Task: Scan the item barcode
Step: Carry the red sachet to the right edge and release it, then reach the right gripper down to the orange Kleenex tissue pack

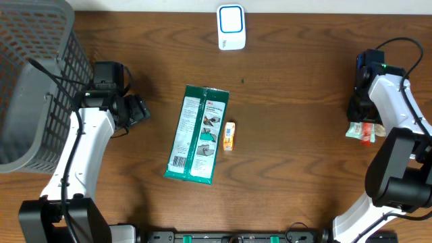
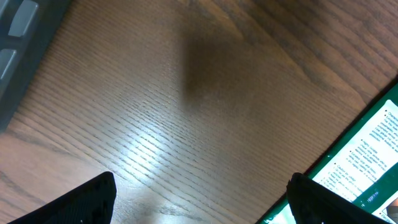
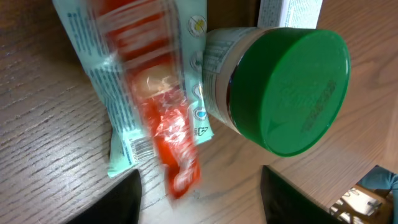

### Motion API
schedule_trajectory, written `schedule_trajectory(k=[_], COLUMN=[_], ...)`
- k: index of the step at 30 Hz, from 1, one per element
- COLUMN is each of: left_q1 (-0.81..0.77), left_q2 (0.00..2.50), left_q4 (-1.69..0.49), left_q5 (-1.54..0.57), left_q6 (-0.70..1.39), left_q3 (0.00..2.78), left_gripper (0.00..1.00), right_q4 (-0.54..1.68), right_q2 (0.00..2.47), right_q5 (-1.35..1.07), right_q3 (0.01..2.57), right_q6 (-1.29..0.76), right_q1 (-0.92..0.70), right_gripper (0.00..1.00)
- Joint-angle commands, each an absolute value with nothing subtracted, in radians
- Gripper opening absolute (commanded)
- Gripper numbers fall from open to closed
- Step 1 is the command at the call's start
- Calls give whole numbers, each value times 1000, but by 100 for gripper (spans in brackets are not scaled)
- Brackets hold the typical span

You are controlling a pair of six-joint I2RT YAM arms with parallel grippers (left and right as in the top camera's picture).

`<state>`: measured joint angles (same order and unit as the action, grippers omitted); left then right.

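Note:
A white and blue scanner (image 1: 230,28) stands at the table's far edge. A long green package (image 1: 198,133) lies flat mid-table with a small orange box (image 1: 229,136) beside it. My left gripper (image 1: 140,110) hovers open to the left of the package, whose edge (image 2: 367,168) shows by the right finger. My right gripper (image 3: 202,202) stands open over a teal packet with a barcode (image 3: 121,106), a blurred red packet (image 3: 171,130) and a green-lidded jar (image 3: 292,87). The red packet's tip lies between the fingers, which do not touch it.
A grey mesh basket (image 1: 34,81) fills the far left corner, and its side (image 2: 15,31) shows in the left wrist view. The pile of packets (image 1: 360,131) sits near the table's right edge.

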<state>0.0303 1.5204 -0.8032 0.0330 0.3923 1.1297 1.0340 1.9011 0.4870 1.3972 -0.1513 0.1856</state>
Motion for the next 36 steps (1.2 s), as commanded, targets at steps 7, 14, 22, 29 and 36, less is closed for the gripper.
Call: schedule_trajectory(k=[7,14,22,29,36], left_q1=[33,33,33,33,33], left_q2=[1518,1518,1518,1518,1518], left_q4=[-803,-803,-803,-803,-803], left_q5=[49,49,49,49,49], left_q6=[390,390,390,390,390], left_q3=[1135,1135,1135,1135,1135], left_gripper=[89,89,89,89,89], right_q4=[1031,983,996,986,932], right_q2=[1902,1902,1902,1902,1902], right_q5=[437,-126,-690,-697,-496], right_q3=[1392,1392,1392,1392,1392], right_q6=[-159,-57,9,-40,-266], right_q1=[188,188,136,-58,-291], right_gripper=[63,63,64,74,75])
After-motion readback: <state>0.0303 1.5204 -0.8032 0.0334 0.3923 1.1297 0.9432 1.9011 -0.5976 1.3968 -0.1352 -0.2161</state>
